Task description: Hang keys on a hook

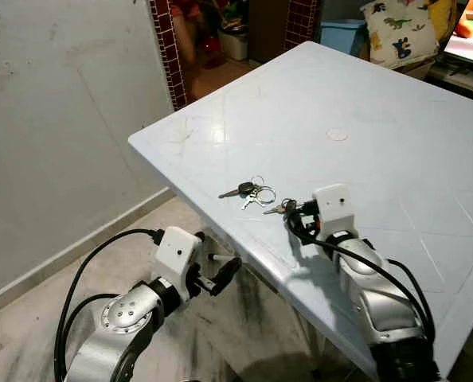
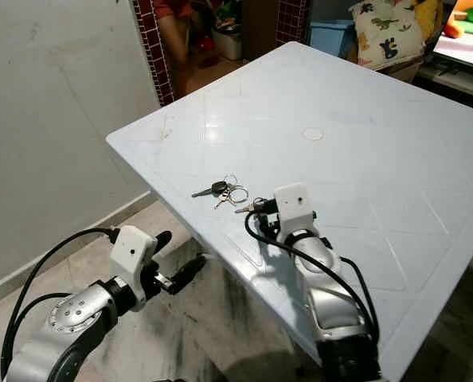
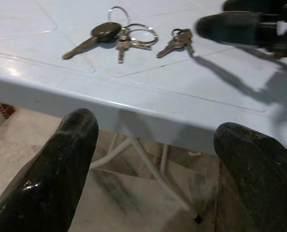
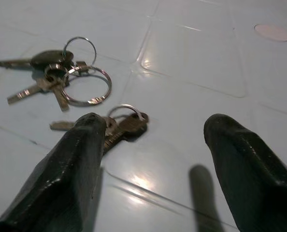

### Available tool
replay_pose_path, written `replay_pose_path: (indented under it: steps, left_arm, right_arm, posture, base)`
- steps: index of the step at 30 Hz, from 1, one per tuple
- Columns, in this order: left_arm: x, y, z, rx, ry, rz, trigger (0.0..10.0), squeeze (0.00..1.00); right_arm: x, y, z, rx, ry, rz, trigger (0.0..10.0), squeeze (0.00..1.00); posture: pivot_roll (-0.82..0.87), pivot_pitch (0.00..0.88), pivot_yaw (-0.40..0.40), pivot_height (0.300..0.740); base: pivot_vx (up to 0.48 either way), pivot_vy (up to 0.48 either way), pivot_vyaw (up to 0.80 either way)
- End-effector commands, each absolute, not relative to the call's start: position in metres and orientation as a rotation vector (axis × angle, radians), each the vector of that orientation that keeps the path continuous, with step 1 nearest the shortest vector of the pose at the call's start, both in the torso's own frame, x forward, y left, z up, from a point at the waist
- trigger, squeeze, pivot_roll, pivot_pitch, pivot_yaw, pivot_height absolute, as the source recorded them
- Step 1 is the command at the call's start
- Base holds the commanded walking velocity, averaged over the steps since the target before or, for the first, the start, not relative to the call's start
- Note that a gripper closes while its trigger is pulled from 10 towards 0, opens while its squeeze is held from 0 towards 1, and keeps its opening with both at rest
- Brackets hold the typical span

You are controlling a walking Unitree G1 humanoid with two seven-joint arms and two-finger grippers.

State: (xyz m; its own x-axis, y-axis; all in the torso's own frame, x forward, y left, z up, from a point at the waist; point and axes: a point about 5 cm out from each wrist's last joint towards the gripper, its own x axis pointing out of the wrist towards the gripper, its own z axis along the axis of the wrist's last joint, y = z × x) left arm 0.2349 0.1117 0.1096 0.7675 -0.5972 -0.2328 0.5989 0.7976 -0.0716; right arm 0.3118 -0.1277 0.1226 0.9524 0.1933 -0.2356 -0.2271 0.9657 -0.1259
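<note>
pale blue table (image 1: 396,159), silver keys (image 1: 252,192) with one black head, black-fingered right tool (image 4: 153,145), dinosaur-print pillow (image 1: 397,30)

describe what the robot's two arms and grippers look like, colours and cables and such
Both arms are shiny silver metal with a white boxy wrist block. The left gripper and right gripper each have two long, glossy black fingers. Thick black cables loop along both forearms.

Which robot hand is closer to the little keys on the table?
The right. The right gripper hovers open just above the table, one finger close to the small keys. The left gripper hangs open beyond the table's edge, off to the side.
</note>
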Motion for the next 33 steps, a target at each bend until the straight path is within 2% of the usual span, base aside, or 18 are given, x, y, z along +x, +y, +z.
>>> replay_pose_path:
  steps: [1, 7, 13, 18, 27, 28, 29, 31, 32, 33]
  left_arm:
    - [0.235, 0.112, 0.109, 0.012, 0.25, -0.65, 10.0, 0.0]
    - [0.232, 0.11, 0.11, 0.003, 0.244, -0.681, 10.0, 0.0]
    - [0.235, 0.113, 0.109, 0.028, 0.231, -0.661, 10.0, 0.0]
    - [0.238, 0.115, 0.115, 0.025, 0.174, -0.613, 10.0, 0.0]
    - [0.238, 0.114, 0.111, 0.024, 0.174, -0.611, 10.0, 0.0]
    - [0.238, 0.113, 0.112, 0.023, 0.172, -0.609, 10.0, 0.0]
    - [0.238, 0.113, 0.112, 0.023, 0.171, -0.608, 10.0, 0.0]
    - [0.238, 0.113, 0.112, 0.022, 0.17, -0.606, 10.0, 0.0]
    - [0.238, 0.113, 0.113, 0.021, 0.169, -0.606, 10.0, 0.0]
    - [0.237, 0.112, 0.113, 0.021, 0.168, -0.606, 10.0, 0.0]
  right_arm:
    - [0.313, -0.121, 0.121, -0.136, 0.244, 0.211, 10.0, 1.0]
    - [0.314, -0.109, 0.118, -0.12, 0.266, 0.206, 10.0, 1.0]
    - [0.32, -0.111, 0.107, -0.133, 0.319, 0.115, 10.0, 1.0]
    - [0.324, -0.105, 0.107, -0.104, 0.319, 0.096, 10.0, 1.0]
    - [0.335, -0.097, 0.111, -0.018, 0.302, 0.069, 10.0, 0.96]
    - [0.335, -0.097, 0.111, -0.013, 0.303, 0.063, 10.0, 0.87]
    - [0.336, -0.097, 0.11, -0.012, 0.304, 0.06, 10.0, 0.87]
    - [0.337, -0.096, 0.108, -0.004, 0.308, 0.045, 10.0, 0.79]
    - [0.337, -0.096, 0.107, 0.002, 0.31, 0.038, 10.0, 0.43]
    - [0.338, -0.095, 0.106, 0.014, 0.318, 0.033, 10.0, 0.26]
  posture:
    - [0.04, 0.09, 0.05, 0.74]
    - [0.05, 0.087, 0.045, 0.74]
    - [0.06, 0.08, 0.036, 0.74]
    - [0.06, 0.078, 0.032, 0.74]
    - [0.06, 0.082, 0.033, 0.74]
    - [0.07, 0.084, 0.034, 0.74]
    - [0.07, 0.084, 0.034, 0.74]
    - [0.07, 0.084, 0.034, 0.74]
    - [0.07, 0.087, 0.033, 0.74]
    - [0.07, 0.087, 0.033, 0.74]
  base:
    - [0.0, 0.0, 0.0]
    - [0.0, 0.0, 0.0]
    - [0.0, 0.0, 0.0]
    - [0.0, 0.0, 0.0]
    - [0.0, 0.0, 0.0]
    - [0.0, 0.0, 0.0]
    - [0.0, 0.0, 0.0]
    - [0.0, 0.0, 0.0]
    - [0.0, 0.0, 0.0]
    - [0.0, 0.0, 0.0]
